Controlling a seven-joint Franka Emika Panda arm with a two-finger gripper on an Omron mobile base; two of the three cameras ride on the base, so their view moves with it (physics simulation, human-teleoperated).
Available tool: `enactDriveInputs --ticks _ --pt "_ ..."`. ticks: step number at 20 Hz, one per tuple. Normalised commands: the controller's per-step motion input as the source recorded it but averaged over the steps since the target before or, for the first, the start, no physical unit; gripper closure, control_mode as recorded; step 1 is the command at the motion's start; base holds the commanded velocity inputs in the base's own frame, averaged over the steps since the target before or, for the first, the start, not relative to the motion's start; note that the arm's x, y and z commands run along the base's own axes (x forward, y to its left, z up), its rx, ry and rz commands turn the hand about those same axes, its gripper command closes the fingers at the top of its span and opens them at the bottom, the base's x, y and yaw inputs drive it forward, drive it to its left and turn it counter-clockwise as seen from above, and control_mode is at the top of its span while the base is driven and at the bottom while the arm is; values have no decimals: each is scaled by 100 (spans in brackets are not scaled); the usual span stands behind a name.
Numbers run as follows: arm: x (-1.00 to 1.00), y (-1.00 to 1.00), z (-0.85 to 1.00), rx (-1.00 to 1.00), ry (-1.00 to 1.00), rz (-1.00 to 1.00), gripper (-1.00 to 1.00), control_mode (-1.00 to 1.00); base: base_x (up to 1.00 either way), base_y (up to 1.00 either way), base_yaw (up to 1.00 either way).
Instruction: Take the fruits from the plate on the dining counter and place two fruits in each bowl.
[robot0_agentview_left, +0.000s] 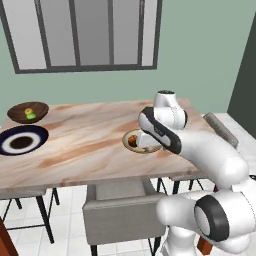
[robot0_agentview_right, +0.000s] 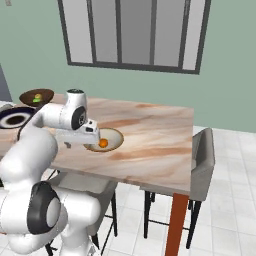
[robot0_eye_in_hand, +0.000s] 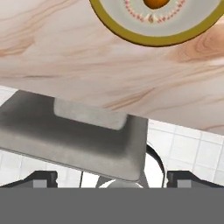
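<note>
Marble dining counter (robot0_agentview_left: 90, 145) | cream bowl (robot0_eye_in_hand: 131, 37) — orange fruit (robot0_eye_in_hand: 156, 3) inside | jaws spread, empty | labels: possibly none legible

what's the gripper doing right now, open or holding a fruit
gripper: jaws open wide, holding nothing, near the cream-beige bowl that has an orange fruit in it.

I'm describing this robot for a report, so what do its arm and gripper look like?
The arm is glossy white, built of rounded, tube-like segments with dark grey to black bands and round caps at the joints. The gripper has two small dark, blocky finger tips. No cables are visible.
</note>
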Motion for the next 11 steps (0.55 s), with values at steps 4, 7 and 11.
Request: enactDriveInputs --ticks 4,7,11 --pt "-80 -20 4 0 -11 0 -100 -100 0 0 0" --pt "-44 -25 44 0 -11 0 -100 -100 0 0 0" --pt "-21 -22 77 0 -9 0 -100 -100 0 0 0"
